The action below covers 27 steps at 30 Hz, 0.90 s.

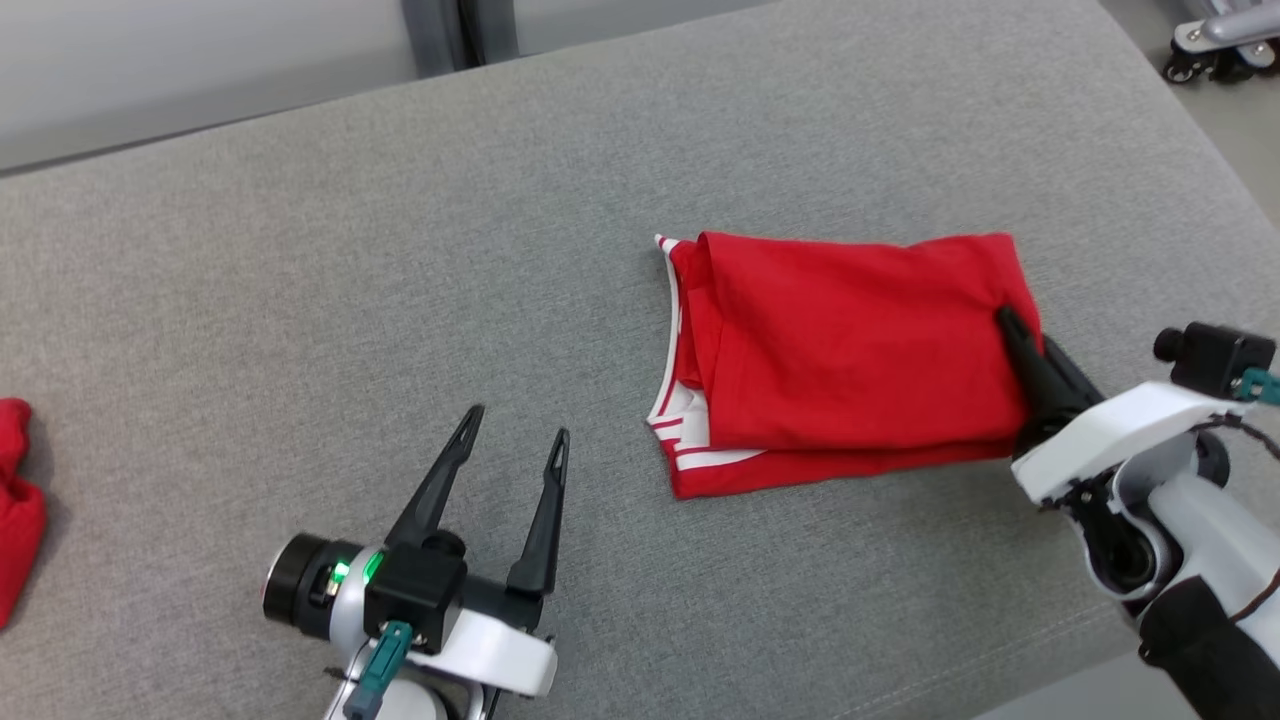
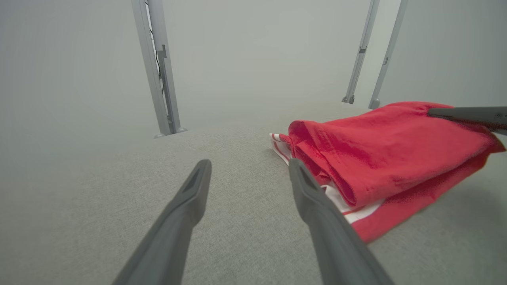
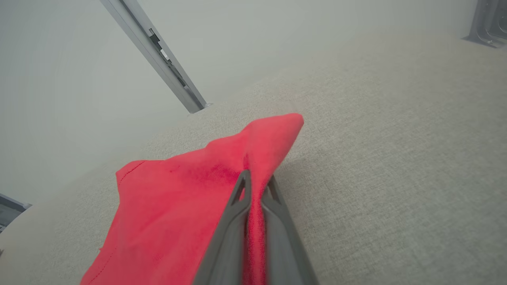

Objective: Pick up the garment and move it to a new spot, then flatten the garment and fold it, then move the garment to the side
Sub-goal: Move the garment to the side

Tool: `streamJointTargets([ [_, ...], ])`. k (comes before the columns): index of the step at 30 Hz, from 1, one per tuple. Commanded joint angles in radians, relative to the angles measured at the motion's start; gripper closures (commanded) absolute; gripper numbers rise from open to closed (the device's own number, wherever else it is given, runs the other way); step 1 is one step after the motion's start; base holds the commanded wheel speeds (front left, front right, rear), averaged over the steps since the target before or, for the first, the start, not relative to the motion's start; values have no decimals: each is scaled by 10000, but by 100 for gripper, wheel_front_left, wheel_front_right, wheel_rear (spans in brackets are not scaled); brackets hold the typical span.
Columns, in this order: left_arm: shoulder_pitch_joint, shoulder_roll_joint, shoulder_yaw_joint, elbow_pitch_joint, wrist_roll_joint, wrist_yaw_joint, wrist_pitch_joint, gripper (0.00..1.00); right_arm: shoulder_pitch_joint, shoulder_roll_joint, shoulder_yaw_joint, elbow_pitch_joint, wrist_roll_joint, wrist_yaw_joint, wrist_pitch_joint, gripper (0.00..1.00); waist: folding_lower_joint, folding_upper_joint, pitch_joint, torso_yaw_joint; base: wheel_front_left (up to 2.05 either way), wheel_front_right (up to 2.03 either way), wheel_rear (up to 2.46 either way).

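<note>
Folded and lying right of centre on the grey fabric worktop: a red jersey with white trim, long axis running left to right across the head view. Pinched at its right-hand short edge by the right end effector, fingers closed tight on a raised ridge of cloth, seen close in the right wrist view. Off to the jersey's near left and clear of it, the left end effector, spread wide and holding nothing, fingers pointing away from the robot. Nearer by far, the right arm. Likely in hand: the last step, moving the folded jersey to the side. To the left, a broad run of bare worktop as far as a second red cloth at the left margin. To the right, little room before the worktop's corner, with a wheeled base on the floor beyond. Probable risk in a one-sided drag: slipping layers and an opened fold.
</note>
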Motion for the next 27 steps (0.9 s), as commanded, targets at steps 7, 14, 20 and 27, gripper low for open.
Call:
streamJointTargets([
  [7, -1004, 46, -328, -193, 317, -187, -36, 0, -1078, -572, -195, 175, -792, 0, -61, 100, 0, 0, 830, 432, 0, 0, 0],
  [14, -1974, 18, -854, -935, 545, -179, -34, 0, -2440, -1277, -611, 846, -2162, -1, -60, 100, 0, 0, 1986, 824, 0, 0, 0],
  [20, -2744, 6, -1296, -1757, 894, -129, 227, 0, -3216, -1958, -1628, 1246, -3483, -1, -61, 100, 0, 0, 3005, 1123, 0, 0, 0],
  [27, -3209, 70, -1503, -2622, 1226, -103, 656, 0, -3676, -2665, -3374, 1551, -4732, -1, -60, 100, 0, 0, 3703, 1299, 0, 0, 0],
])
